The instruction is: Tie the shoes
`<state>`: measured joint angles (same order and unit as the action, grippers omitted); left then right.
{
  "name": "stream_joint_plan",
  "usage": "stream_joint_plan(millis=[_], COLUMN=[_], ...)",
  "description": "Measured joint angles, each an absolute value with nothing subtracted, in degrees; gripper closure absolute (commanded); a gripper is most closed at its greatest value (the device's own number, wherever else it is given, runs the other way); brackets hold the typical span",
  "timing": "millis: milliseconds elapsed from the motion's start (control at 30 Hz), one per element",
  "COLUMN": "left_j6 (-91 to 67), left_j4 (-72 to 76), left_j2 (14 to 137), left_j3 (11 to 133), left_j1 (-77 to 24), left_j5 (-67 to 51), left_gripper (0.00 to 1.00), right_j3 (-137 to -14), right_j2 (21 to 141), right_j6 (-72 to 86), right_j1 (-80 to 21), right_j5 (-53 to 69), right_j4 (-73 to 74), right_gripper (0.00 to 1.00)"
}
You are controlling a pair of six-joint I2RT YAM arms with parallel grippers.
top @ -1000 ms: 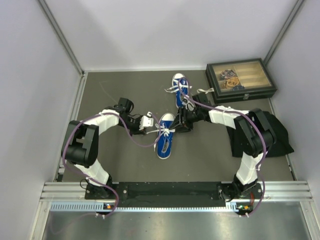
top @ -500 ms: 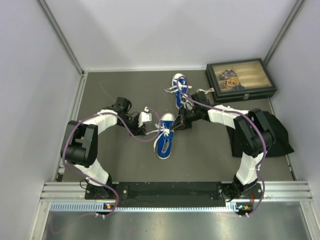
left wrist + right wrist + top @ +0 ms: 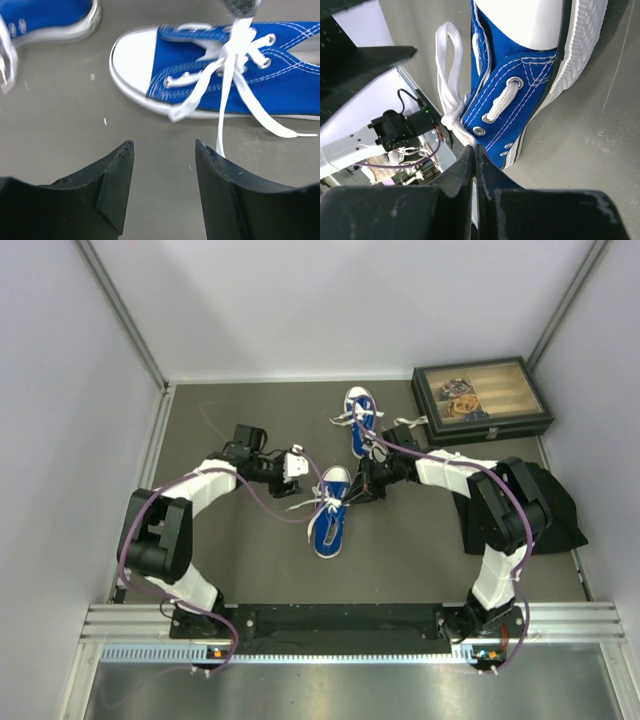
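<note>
**A:** What sits on the grey bench point(image 3: 250, 430)?

**B:** A dark glass-lidded box point(image 3: 482, 400) is at the far right corner, and a black cloth point(image 3: 555, 505) lies along the right edge. Two blue canvas sneakers are mid-bench. The far sneaker point(image 3: 360, 418) is left of the box. The near sneaker point(image 3: 328, 512) is in front of it, white toe cap pointing away from the arm bases.

**A:** Where are the grippers relative to the near one?

**B:** The left gripper point(image 3: 162, 150) hangs just left of its toe. It is released, with only bench between the jaws. The right gripper point(image 3: 474, 149) is at the shoe's right side by the eyelets. It is clenched, pinching the white lace point(image 3: 241, 31), which rises from the eyelets to its tips.

**A:** And the loose end?

**B:** It trails over the sole onto the bench.
</note>
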<state>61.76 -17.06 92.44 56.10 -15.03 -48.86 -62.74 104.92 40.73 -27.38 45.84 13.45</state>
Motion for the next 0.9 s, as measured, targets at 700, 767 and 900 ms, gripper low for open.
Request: stream_joint_plan(millis=[700,767,900], left_j6=[75.2,75.02,75.02], left_j4=[-14.15,-14.26,-14.92], left_j2=[97.69,97.91,97.93], left_j3=[56.03,56.03,56.03], left_j1=[-26.87,-27.09,-27.05], left_j5=[-44.45,-44.01,-42.94], left_gripper=[0.69,0.81,1.0], right_j3=[-62.74,-62.74,-62.74], right_j2=[104.92,104.92,104.92], right_j6=[40.56,40.53,40.47], right_j1=[-27.38,-27.38,-27.38], right_j5=[45.5,45.5,45.28], right_j4=[14.17,14.22,14.59], right_gripper=[1.0,1.0,1.0])
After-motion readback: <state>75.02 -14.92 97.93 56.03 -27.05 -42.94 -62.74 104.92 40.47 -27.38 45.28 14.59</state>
